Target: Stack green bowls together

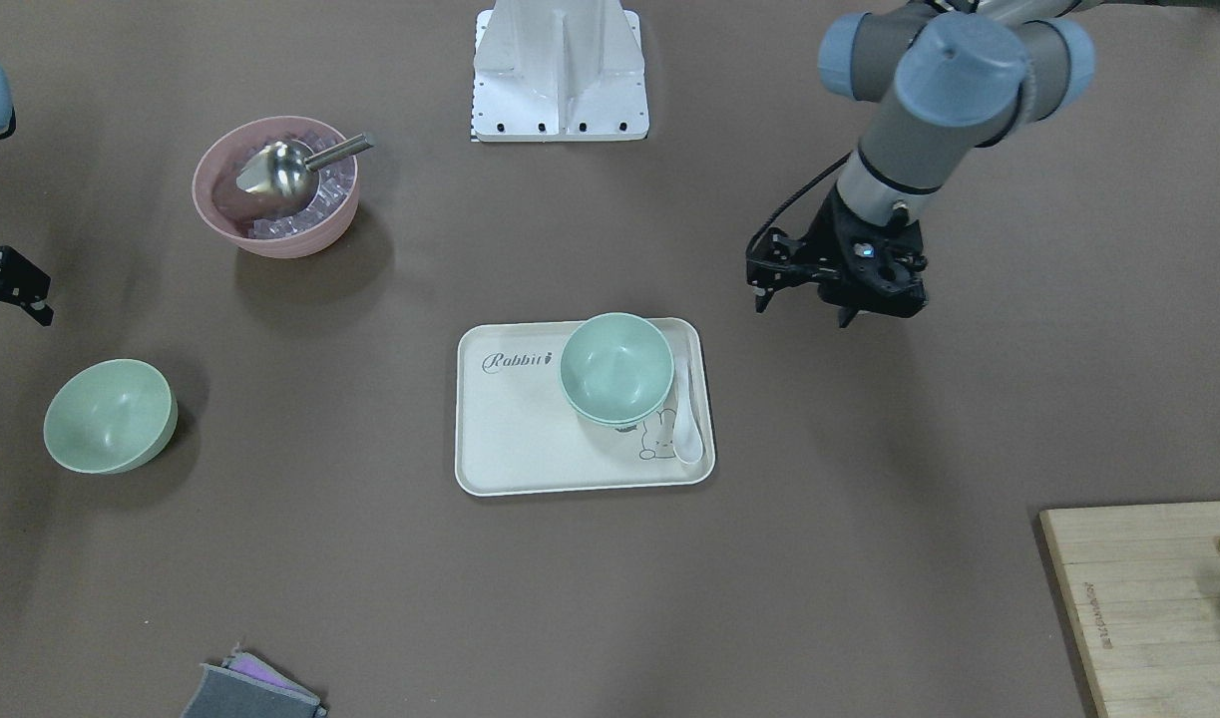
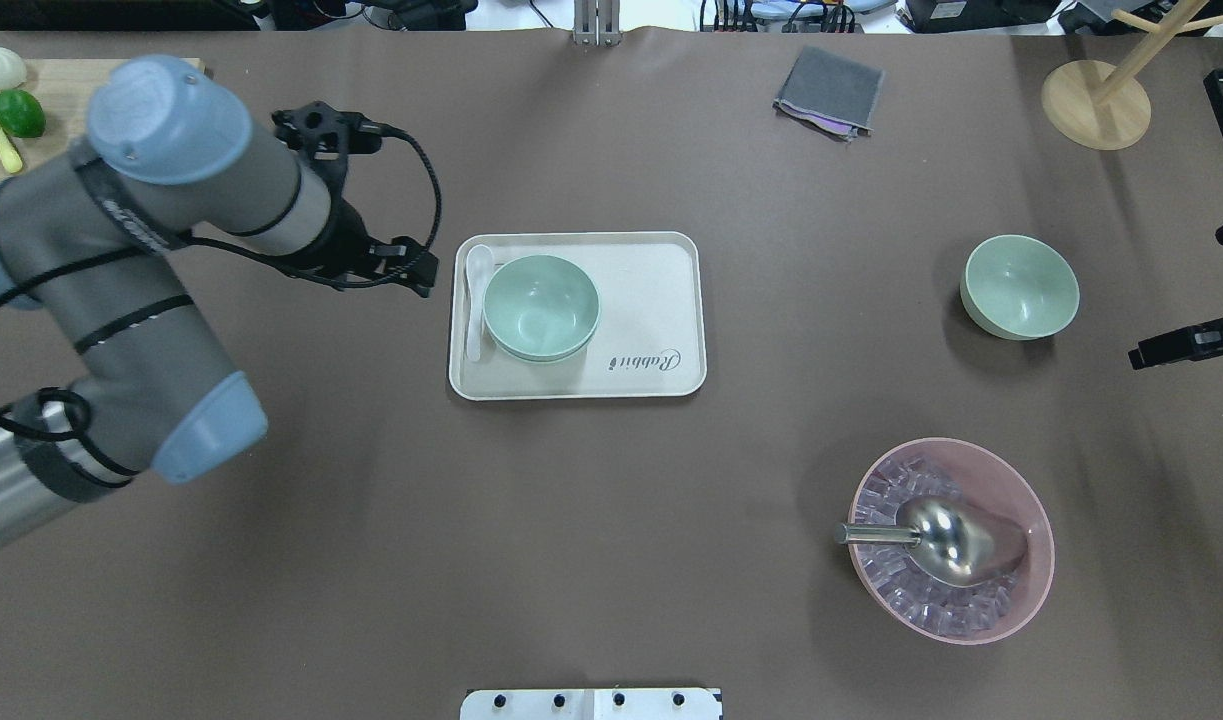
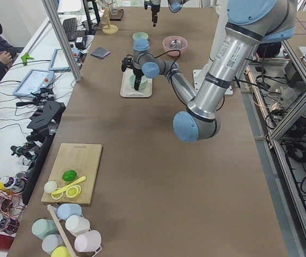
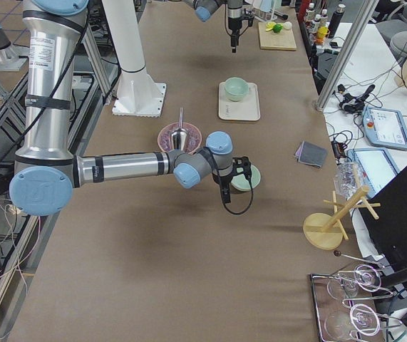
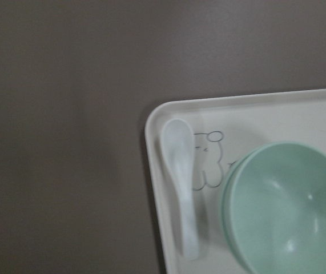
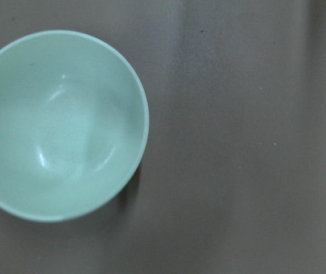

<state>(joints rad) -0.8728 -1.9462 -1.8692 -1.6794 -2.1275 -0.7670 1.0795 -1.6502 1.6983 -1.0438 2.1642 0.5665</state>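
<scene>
Two green bowls (image 1: 616, 367) sit nested on the right part of a cream tray (image 1: 510, 439); they also show in the overhead view (image 2: 541, 305) and the left wrist view (image 5: 288, 211). A third green bowl (image 1: 111, 415) stands alone on the table, upright, also in the overhead view (image 2: 1019, 285) and the right wrist view (image 6: 60, 123). My left gripper (image 1: 804, 309) hovers beside the tray, open and empty. My right gripper (image 2: 1186, 345) is at the table's edge beside the lone bowl, cut off by the frame; it is open.
A white spoon (image 1: 689, 414) lies on the tray beside the nested bowls. A pink bowl (image 1: 275, 189) holds ice cubes and a metal scoop. A wooden cutting board (image 1: 1148, 598), a grey cloth (image 1: 250, 693) and a wooden stand (image 2: 1096, 103) sit near the table edges.
</scene>
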